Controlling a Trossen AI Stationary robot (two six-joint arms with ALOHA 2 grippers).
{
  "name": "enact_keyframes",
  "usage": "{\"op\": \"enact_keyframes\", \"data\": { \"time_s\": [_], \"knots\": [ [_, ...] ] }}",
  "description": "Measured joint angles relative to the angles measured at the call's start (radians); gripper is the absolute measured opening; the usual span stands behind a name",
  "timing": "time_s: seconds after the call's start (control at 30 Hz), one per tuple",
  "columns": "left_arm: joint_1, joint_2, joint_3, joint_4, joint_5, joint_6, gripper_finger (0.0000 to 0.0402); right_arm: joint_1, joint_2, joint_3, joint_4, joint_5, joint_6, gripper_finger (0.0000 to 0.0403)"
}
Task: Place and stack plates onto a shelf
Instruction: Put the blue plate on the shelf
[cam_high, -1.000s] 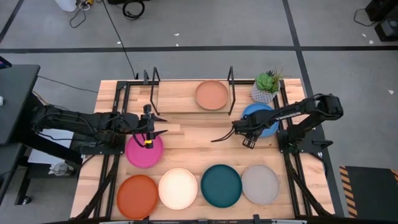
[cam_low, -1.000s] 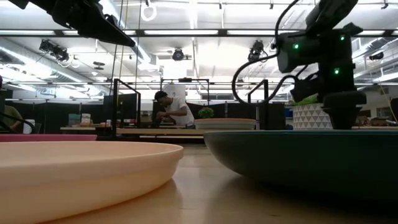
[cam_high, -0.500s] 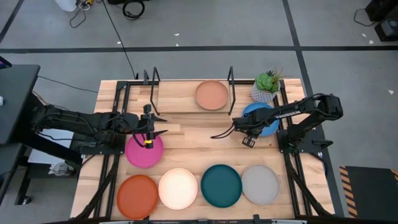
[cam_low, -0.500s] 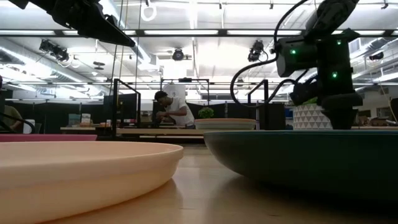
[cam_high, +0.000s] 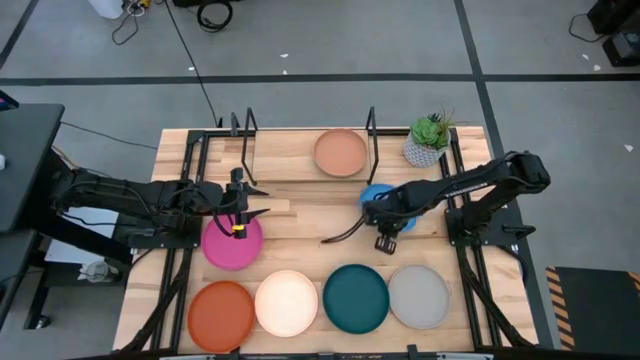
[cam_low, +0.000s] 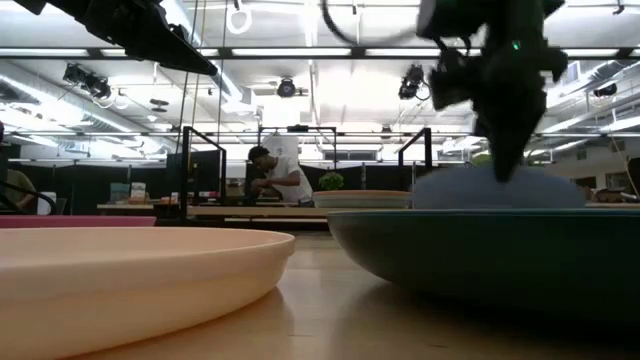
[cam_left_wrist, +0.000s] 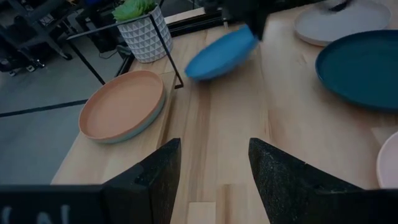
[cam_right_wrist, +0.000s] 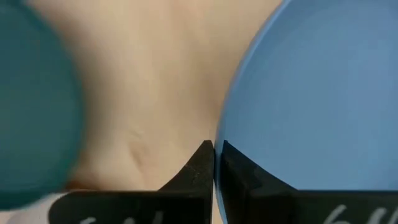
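Note:
My right gripper (cam_high: 375, 211) is shut on the blue plate (cam_high: 376, 194), near the middle of the table in front of the shelf (cam_high: 290, 158). The left wrist view shows the plate (cam_left_wrist: 221, 45) tilted. A tan plate (cam_high: 340, 152) lies flat on the shelf plank between its black frames. My left gripper (cam_high: 258, 201) hovers open over the magenta plate's (cam_high: 230, 245) far edge, holding nothing. Orange (cam_high: 221, 315), cream (cam_high: 286, 302), dark teal (cam_high: 356, 298) and grey (cam_high: 418, 296) plates lie in a row along the near edge. My right gripper pinches the blue plate's rim (cam_right_wrist: 219, 144) between its two fingers, on the edge that faces the table's near edge. The fingers come down at it from above. The plate is tilted, held edge highest, and appears lifted off the table.
A potted plant (cam_high: 428, 140) stands at the far right beside the shelf's right frame (cam_high: 372, 135). Black rails run along both table sides. Bare wood lies between the shelf and the front row. A person works at a bench far behind the table (cam_low: 280, 178).
My right gripper has taken hold of the blue plate, which lay flat beside the plant pot, and carried it toward the table's left and a little nearer. The plate has tipped up from lying flat.

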Motion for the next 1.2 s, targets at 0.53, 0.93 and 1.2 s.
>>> {"op": "enact_keyframes", "data": {
  "time_s": [0.53,0.93,1.2],
  "knots": [
    [-0.101,-0.039,0.078,-0.043,-0.001,-0.046,0.0196,0.089,0.380,0.616,-0.166,0.210,-0.524,0.0020],
    [-0.141,0.003,0.082,-0.205,-0.036,0.007,0.0196,-0.046,0.444,0.709,-0.102,0.211,-0.833,0.0020],
    [-0.168,0.218,0.081,-0.094,-0.300,0.294,0.0208,-0.076,0.418,0.710,-0.119,0.160,-0.882,0.0020]
  ]
}}
